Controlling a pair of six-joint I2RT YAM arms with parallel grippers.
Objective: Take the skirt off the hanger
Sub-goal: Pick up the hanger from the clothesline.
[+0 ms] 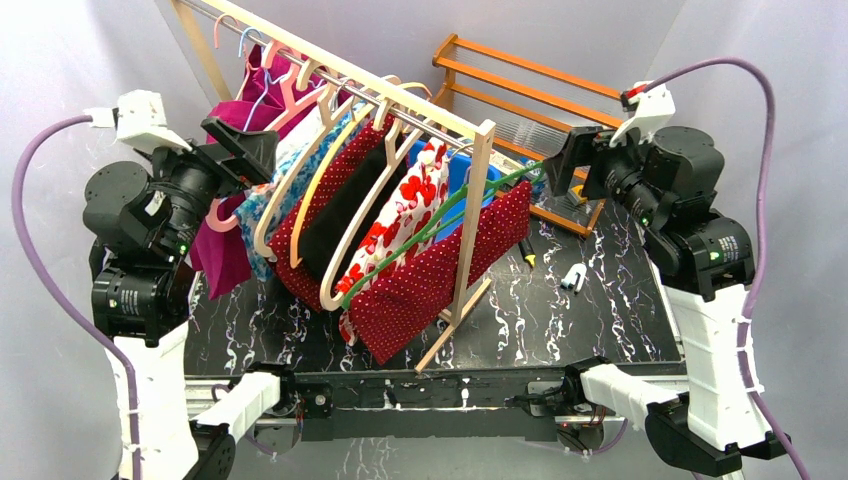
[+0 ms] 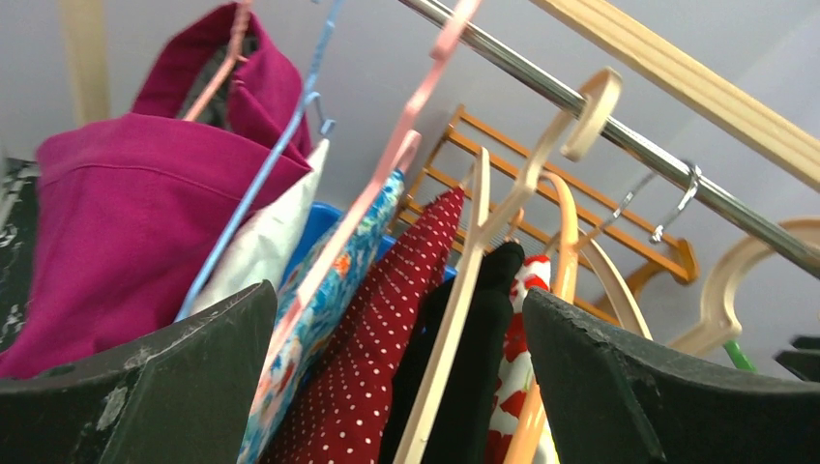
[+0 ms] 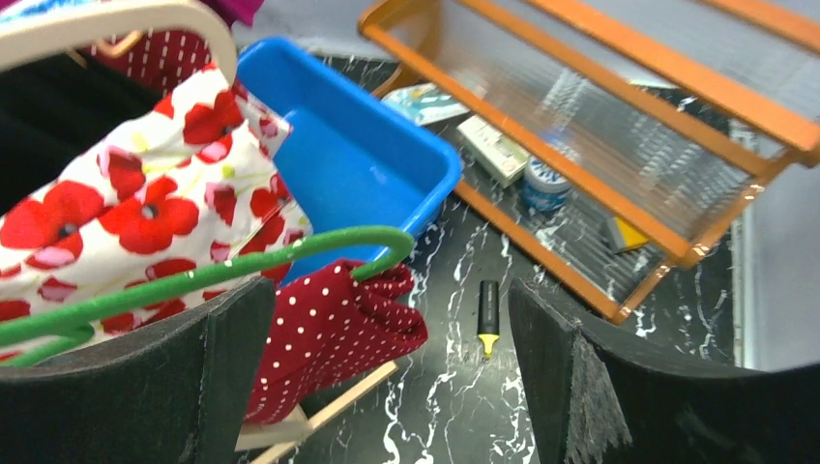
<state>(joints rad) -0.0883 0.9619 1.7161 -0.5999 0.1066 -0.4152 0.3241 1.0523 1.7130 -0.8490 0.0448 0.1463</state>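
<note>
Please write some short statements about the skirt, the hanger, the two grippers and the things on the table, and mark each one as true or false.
1. The red dotted skirt hangs on a green hanger. True.
2. The right gripper is shut on that hanger. False: its jaws stand open and hold nothing.
3. The bin near the garments is orange. False: it is blue.
4. A yellow-tipped marker lies on the table. True.
5. The left gripper is open. True.

Left claw (image 1: 243, 143), right claw (image 1: 562, 160): jaws wide apart
</note>
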